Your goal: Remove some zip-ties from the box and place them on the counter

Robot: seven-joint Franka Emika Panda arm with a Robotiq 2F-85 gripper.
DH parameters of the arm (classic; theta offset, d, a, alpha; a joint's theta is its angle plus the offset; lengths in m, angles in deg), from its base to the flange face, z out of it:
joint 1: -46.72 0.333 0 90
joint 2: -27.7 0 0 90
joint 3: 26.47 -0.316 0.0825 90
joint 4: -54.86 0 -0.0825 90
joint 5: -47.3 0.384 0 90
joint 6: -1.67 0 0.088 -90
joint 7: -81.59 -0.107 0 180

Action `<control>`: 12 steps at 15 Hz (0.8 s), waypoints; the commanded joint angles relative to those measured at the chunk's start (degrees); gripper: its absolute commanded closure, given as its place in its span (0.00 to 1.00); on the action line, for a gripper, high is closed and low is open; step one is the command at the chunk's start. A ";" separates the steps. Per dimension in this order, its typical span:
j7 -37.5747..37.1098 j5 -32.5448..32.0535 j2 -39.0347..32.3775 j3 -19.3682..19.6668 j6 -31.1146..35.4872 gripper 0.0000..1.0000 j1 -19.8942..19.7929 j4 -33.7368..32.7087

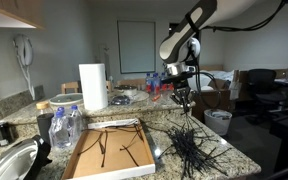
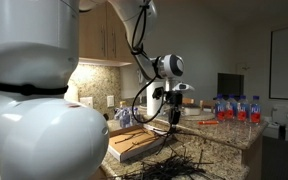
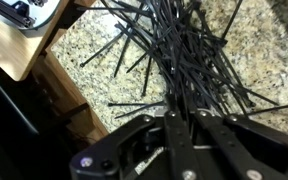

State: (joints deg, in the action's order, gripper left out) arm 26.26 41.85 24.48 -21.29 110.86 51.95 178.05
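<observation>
A shallow cardboard box (image 1: 112, 152) lies on the granite counter with a few black zip-ties in it; it also shows in an exterior view (image 2: 132, 146). A big loose pile of black zip-ties (image 1: 191, 150) lies on the counter beside the box, seen in both exterior views (image 2: 174, 166) and in the wrist view (image 3: 179, 50). My gripper (image 1: 183, 104) hangs above the pile (image 2: 173, 120). In the wrist view its fingers (image 3: 181, 120) are close together with a bunch of zip-ties running between them.
A paper towel roll (image 1: 93, 87) and clear water bottles (image 1: 64, 128) stand behind and beside the box. A shiny metal object (image 1: 9, 160) is at the near corner. Blue-capped bottles (image 2: 234, 108) stand at the counter's far end. A bin (image 1: 218, 121) sits on the floor beyond.
</observation>
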 commanded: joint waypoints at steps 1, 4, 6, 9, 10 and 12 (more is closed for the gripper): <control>-5.11 -4.29 1.53 -1.14 8.13 0.94 -2.12 5.61; -7.68 -5.11 -0.99 -1.44 15.49 0.69 -2.40 6.16; -7.76 -4.55 -2.44 -1.81 19.06 0.64 -2.05 5.74; -7.95 -4.07 -4.02 -2.33 22.57 0.45 -1.64 5.08; -8.06 -4.13 -4.31 -2.49 23.41 0.38 -1.49 4.95; -8.12 -4.33 -4.72 -2.80 25.16 0.25 -1.17 4.71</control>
State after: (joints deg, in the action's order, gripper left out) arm 20.00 38.07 20.26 -23.36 133.46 50.75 183.04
